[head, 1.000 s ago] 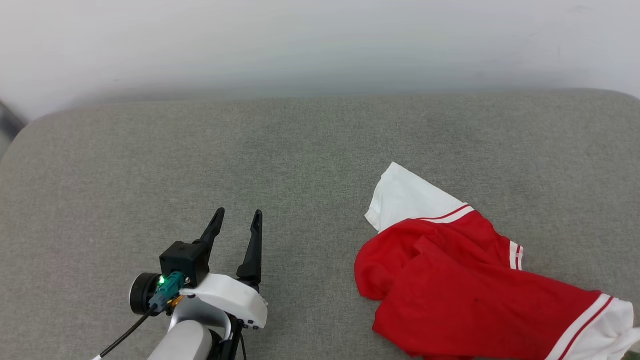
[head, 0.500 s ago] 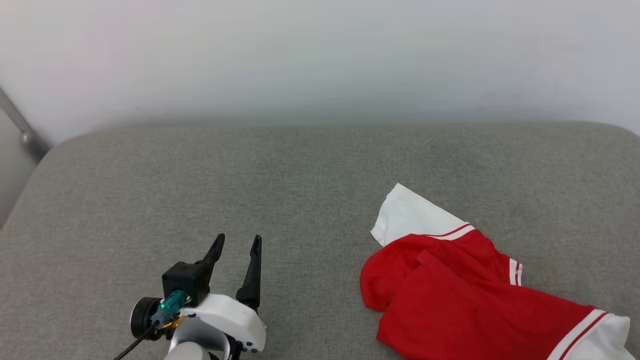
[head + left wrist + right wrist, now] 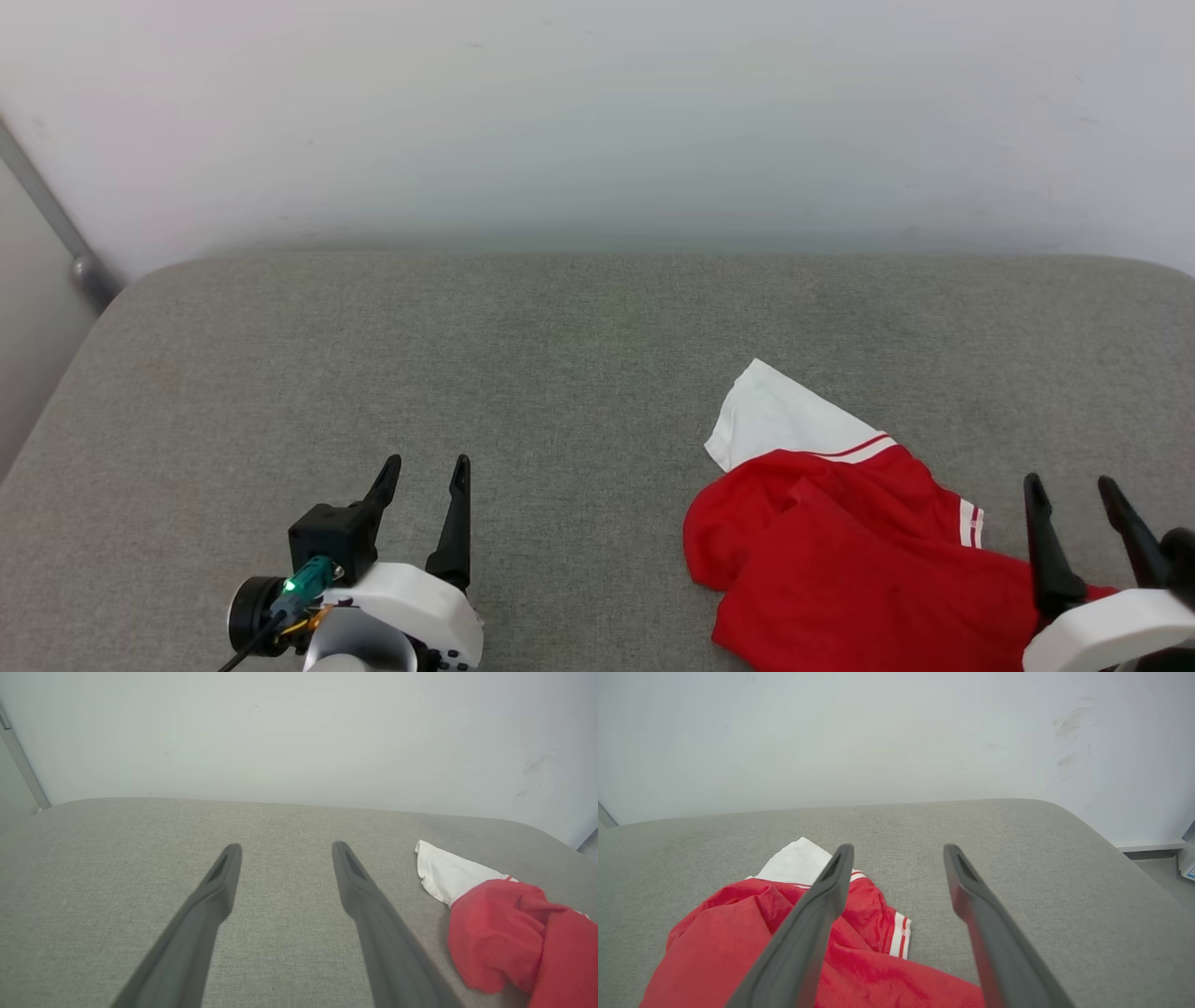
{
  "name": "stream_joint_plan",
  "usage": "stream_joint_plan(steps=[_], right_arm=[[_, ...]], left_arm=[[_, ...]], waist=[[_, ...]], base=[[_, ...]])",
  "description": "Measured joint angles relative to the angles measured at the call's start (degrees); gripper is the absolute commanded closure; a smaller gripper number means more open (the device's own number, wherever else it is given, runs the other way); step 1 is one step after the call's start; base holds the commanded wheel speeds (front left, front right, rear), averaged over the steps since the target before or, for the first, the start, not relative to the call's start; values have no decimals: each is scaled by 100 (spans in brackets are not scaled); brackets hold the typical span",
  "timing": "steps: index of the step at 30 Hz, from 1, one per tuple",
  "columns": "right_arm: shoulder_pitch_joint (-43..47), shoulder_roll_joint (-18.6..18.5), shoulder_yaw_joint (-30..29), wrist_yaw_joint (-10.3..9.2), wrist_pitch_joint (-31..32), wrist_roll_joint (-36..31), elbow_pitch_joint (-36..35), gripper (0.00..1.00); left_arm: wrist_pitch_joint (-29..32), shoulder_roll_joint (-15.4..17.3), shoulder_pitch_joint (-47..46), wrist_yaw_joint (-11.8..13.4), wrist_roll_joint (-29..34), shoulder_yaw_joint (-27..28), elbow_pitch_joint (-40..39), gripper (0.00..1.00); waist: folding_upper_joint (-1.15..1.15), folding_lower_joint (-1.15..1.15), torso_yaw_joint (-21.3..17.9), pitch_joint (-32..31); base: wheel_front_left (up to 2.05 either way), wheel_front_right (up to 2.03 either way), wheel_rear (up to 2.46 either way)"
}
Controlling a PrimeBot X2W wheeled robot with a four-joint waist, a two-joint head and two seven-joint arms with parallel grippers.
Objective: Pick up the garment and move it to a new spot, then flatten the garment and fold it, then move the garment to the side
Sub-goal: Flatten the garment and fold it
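Right gripper [image 3: 1069, 482] has come into head view (camera shifted too), jaws wide, empty; garment [image 3: 840, 560] lies just left of it. Left gripper [image 3: 427, 461] wide, empty.

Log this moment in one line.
garment: crumpled on grey surface | left gripper: open, empty | right gripper: open, empty

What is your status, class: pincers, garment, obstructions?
Left pincer open, empty. Right pincer open over garment, not gripping. Garment crumpled on grey cushion. No obstruction seen.
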Motion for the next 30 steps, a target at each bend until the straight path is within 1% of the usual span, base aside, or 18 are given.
stream_joint_plan(steps=[9,12,14,17,21,24,26,30], right_arm=[[391,219,482,-1,160,-153,-868,0],[423,249,635,-1,258,-189,-1157,0],[422,259,733,0,312,-194,-1302,0],[420,265,877,-1,388,-196,-1473,0],[371,264,992,-1,443,-197,-1624,0],[316,264,1043,-1,453,-198,-1683,0],[273,266,1076,-1,448,-193,-1689,0],[172,269,1110,-1,421,-171,-1673,0]], left_arm=[[1,69,-59,32,-23,22,-37,0],[51,23,-269,-30,25,-74,-1,0],[99,-47,-445,-120,40,-177,57,0],[231,-149,-766,-302,81,-360,194,0],[624,-291,-1313,-709,110,-694,464,0],[1131,-390,-1710,-1038,82,-968,787,0],[1561,-420,-1940,-1213,48,-1124,1036,0],[2432,-467,-2319,-1494,-49,-1411,1397,0]], waist=[[0,0,-188,17],[0,0,-299,68],[0,0,-382,108],[0,0,-514,183],[0,1,-661,390],[0,0,-774,566],[0,0,-854,678],[0,0,-1003,910]], base=[[0,0,0],[0,0,0],[0,0,0],[0,0,0],[0,0,0],[0,0,0],[0,0,0],[0,0,0]])
